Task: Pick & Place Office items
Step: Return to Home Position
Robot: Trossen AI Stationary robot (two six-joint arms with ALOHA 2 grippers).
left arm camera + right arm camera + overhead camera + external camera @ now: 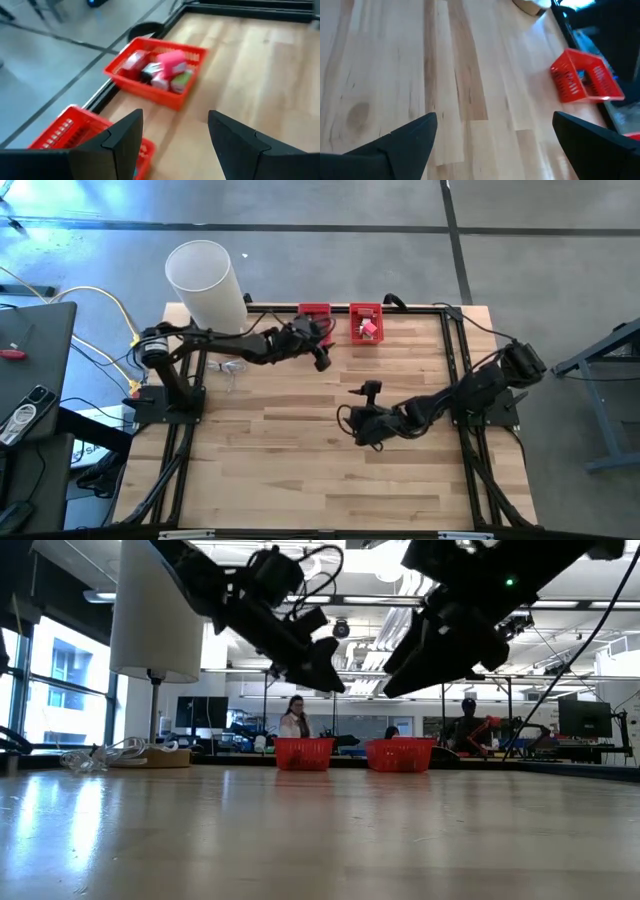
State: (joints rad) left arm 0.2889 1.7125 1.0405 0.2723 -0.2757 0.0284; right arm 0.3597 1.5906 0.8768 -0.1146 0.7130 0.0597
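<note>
Setting: open-plan robotics laboratory. Evidence: butcher-block table in a black metal frame carrying a left arm and a right arm; bare concrete floor; loose cables at the table's 10 o'clock; exposed ceiling with strip lights; monitor and benches beyond the 12 o'clock edge, several people among them.

In the upper middle of the high view, the left arm covers part of the left red bin, hiding its contents. In the right red bin a pink piece shows, along with a greenish piece and red-and-white ones. In the low view, the white cylinder is cut off by the top edge.
</note>
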